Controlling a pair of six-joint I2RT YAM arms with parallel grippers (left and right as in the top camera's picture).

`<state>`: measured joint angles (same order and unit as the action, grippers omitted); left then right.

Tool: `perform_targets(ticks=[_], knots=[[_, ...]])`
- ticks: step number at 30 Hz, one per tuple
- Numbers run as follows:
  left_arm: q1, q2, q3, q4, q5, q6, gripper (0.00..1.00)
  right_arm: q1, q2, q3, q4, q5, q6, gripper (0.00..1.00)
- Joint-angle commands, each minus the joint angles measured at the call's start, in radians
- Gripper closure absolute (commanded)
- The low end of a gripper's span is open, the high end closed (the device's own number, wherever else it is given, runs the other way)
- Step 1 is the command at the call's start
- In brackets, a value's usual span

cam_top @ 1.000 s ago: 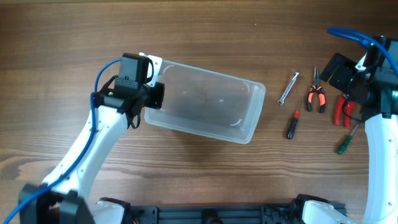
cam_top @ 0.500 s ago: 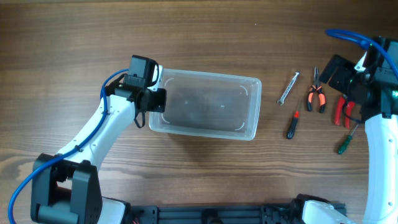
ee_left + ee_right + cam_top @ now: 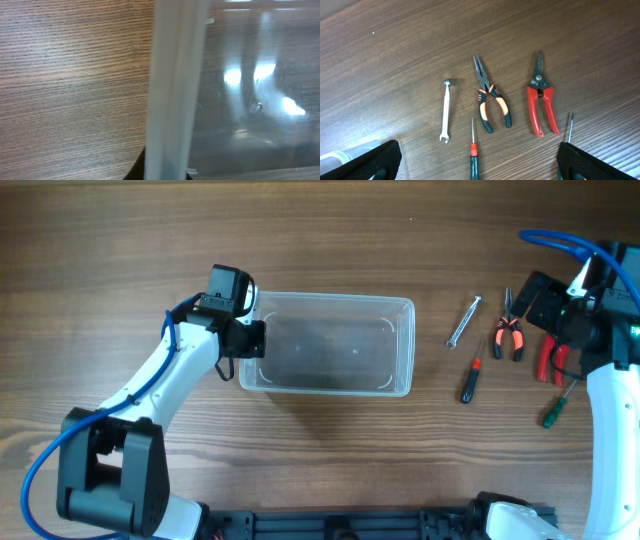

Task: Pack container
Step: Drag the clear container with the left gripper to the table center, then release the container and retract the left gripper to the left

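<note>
The clear plastic container (image 3: 335, 345) lies on the table at centre, its long sides parallel to the table edge, with nothing in it. My left gripper (image 3: 247, 338) is shut on its left end wall. In the left wrist view the rim (image 3: 172, 90) runs upright between the jaws, and a black finger (image 3: 137, 171) shows at the bottom. My right gripper (image 3: 560, 315) is open and holds nothing. It hovers above the hand tools at the right. Its black fingers (image 3: 370, 162) stand wide apart in the right wrist view.
To the right of the container lie a small wrench (image 3: 462, 321), orange-black pliers (image 3: 508, 332), a red-black screwdriver (image 3: 470, 375), red snips (image 3: 549, 358) and a green screwdriver (image 3: 556, 405). The wrench (image 3: 446, 110), pliers (image 3: 490, 102) and snips (image 3: 541, 102) also show below the right wrist.
My left gripper has turned the container from a slant until it lies square to the table edge. The right arm has barely moved.
</note>
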<state>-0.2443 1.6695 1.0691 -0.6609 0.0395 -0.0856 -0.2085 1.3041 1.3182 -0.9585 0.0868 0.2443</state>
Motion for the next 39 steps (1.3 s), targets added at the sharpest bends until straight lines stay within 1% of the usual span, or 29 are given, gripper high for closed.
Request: perform_targets(ticks=[1, 2, 9, 12, 15, 17, 18, 20, 21, 22, 24, 25, 26, 28, 29, 39], knots=[[0.003, 0.053, -0.012, -0.002, 0.012, -0.013, 0.94, -0.003, -0.016, 0.023, -0.007, -0.009, -0.01, 0.0], [0.003, 0.058, -0.012, -0.002, 0.012, -0.013, 0.92, -0.003, -0.016, 0.023, -0.008, -0.009, -0.01, 0.0], [0.003, 0.095, -0.012, -0.001, 0.012, -0.013, 0.91, -0.003, -0.016, 0.023, -0.016, -0.009, -0.01, 0.0], [0.002, 0.098, -0.012, -0.002, 0.012, -0.013, 0.88, -0.003, -0.016, 0.023, -0.019, -0.01, -0.01, 0.0], [0.002, 0.098, -0.012, -0.001, 0.012, -0.013, 0.82, -0.003, -0.016, 0.023, -0.022, -0.009, -0.01, 0.0], [0.002, 0.098, -0.012, -0.001, 0.012, -0.013, 0.7, -0.003, -0.016, 0.023, -0.024, -0.009, -0.01, 0.0], [0.002, 0.098, -0.012, -0.001, 0.012, -0.013, 0.63, -0.003, -0.016, 0.023, -0.024, -0.009, -0.011, 0.0], [0.002, 0.098, -0.012, 0.0, 0.012, -0.013, 0.55, -0.003, -0.016, 0.023, -0.024, -0.009, -0.013, 0.0], [0.002, 0.098, -0.01, -0.001, 0.012, -0.013, 0.45, -0.003, -0.016, 0.023, -0.023, -0.01, -0.013, 0.0], [0.002, 0.098, -0.008, -0.001, 0.012, -0.013, 0.4, -0.003, -0.016, 0.023, -0.023, -0.01, -0.013, 0.0], [0.002, 0.096, -0.002, -0.001, 0.012, -0.013, 0.34, -0.003, -0.016, 0.023, -0.024, -0.01, -0.013, 0.0], [0.002, 0.096, 0.003, -0.002, 0.012, -0.013, 0.27, -0.003, -0.016, 0.023, -0.024, -0.01, -0.013, 0.0], [0.002, 0.096, 0.013, -0.002, 0.012, -0.013, 0.23, -0.003, -0.016, 0.023, -0.024, -0.015, -0.016, 0.0], [0.002, 0.093, 0.034, -0.002, 0.012, -0.013, 0.2, -0.003, -0.016, 0.023, -0.023, -0.035, -0.035, 0.0], [0.002, 0.087, 0.044, -0.002, 0.012, -0.013, 0.16, -0.003, -0.016, 0.023, -0.023, -0.035, -0.035, 0.0], [0.002, 0.076, 0.05, -0.002, 0.011, -0.012, 0.15, -0.003, -0.016, 0.023, -0.022, -0.035, -0.035, 0.0]])
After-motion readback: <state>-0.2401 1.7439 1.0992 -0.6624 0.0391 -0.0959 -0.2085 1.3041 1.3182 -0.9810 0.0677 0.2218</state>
